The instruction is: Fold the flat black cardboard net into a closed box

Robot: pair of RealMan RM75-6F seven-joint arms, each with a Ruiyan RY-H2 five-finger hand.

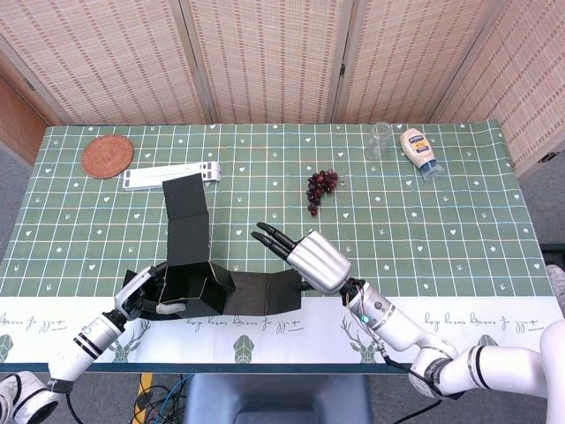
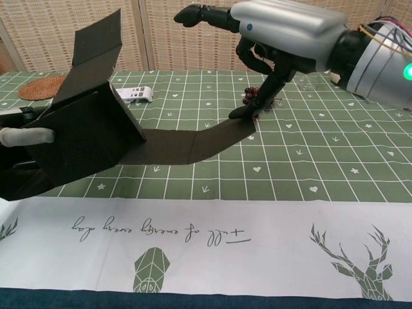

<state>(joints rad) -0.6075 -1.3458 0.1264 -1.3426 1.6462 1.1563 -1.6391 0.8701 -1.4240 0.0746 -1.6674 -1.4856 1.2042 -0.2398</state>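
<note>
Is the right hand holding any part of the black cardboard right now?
No. In the head view the right hand is open, its thumb touching the black cardboard, gripping no panel.

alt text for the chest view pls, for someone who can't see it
A half-folded black cardboard net is held up above a green patterned tablecloth, its left side raised and gripped by the robot's left hand. The right hand is open, its thumb touching the end of the net's right flap, with grapes behind it.
</note>
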